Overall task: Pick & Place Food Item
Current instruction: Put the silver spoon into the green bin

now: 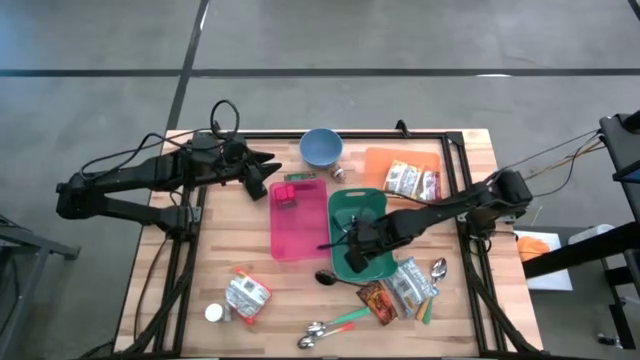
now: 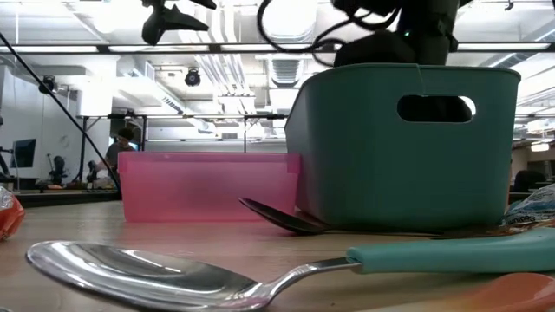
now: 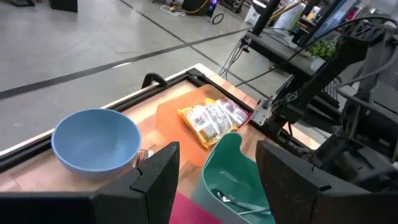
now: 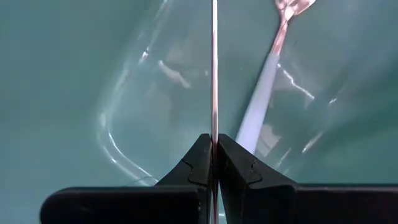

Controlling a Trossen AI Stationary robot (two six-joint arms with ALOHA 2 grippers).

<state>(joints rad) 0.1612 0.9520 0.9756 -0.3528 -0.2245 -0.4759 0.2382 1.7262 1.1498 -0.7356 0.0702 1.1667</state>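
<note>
Right tool (image 4: 213, 163) pinched together inside teal bin (image 1: 352, 205); spoon (image 4: 264, 81) just beside.

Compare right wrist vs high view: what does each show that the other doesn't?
Only the right wrist view: the right gripper shut on a thin metal utensil handle, edge-on, and a white-handled spoon lying on the bin's floor.

Only the high view: the whole table, with the pink tray, blue bowl, orange board holding snack packets, and the left gripper open beside the pink tray.

Both: the teal bin with the right gripper down inside it.
</note>
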